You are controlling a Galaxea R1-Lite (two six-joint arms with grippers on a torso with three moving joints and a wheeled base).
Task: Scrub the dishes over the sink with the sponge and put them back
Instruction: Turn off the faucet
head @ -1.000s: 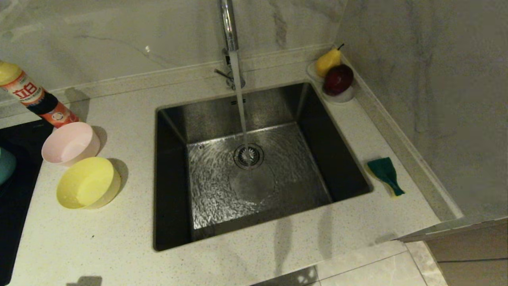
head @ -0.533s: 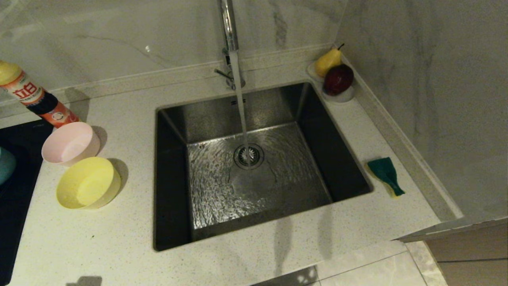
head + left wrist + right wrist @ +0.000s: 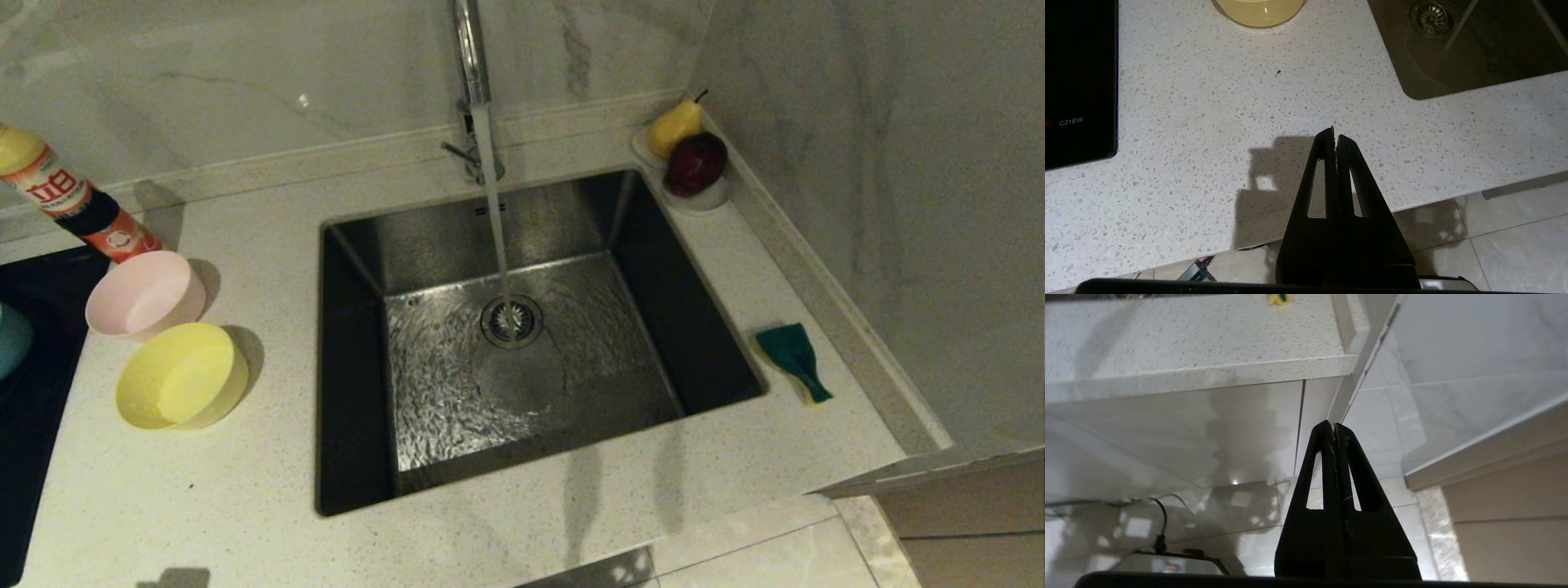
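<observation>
A pale pink bowl (image 3: pixel 145 295) and a yellow bowl (image 3: pixel 181 376) stand on the counter left of the sink (image 3: pixel 522 343); a sliver of a blue bowl (image 3: pixel 11 339) shows at the left edge. The sponge (image 3: pixel 793 359), green side up, lies on the counter right of the sink. Water runs from the tap (image 3: pixel 473 82) onto the drain strainer (image 3: pixel 512 320). Neither arm shows in the head view. My left gripper (image 3: pixel 1335 134) hangs shut and empty over the counter's front edge, the yellow bowl (image 3: pixel 1259 10) beyond it. My right gripper (image 3: pixel 1334 426) is shut and empty below the counter's right end.
A detergent bottle (image 3: pixel 69 200) leans at the back left. A white dish (image 3: pixel 709 196) with a pear and a red apple sits in the back right corner. A black cooktop (image 3: pixel 1079 81) borders the counter on the left. A wall stands on the right.
</observation>
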